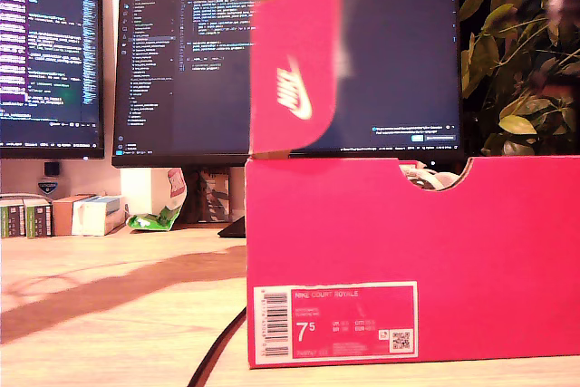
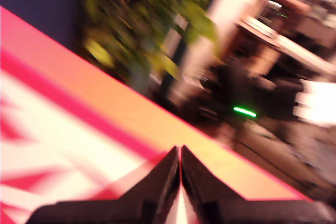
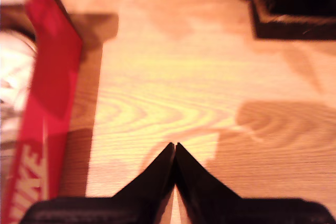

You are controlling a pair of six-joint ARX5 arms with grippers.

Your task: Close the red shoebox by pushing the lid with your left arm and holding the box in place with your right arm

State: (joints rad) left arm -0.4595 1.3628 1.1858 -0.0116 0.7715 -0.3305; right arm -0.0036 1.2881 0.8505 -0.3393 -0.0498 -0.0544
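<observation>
Wooden desk (image 1: pixel 109 296) holds red shoebox (image 1: pixel 417 260), lid (image 1: pixel 294 61) upright; both claws pinched together, empty.

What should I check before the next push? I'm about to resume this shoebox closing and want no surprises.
1. Lid state: upright and blurred above the box; not closed. Not ok.
2. My first gripper: fingers together, over the box's edge. Contact with the lid: cannot tell.
3. My second gripper: fingers together over bare table, beside the box wall, not touching it. Box not held: not ok.
4. Box sits flat on the table in the exterior view: ok.
5. Cable by the box's base: may snag; cannot tell.
</observation>
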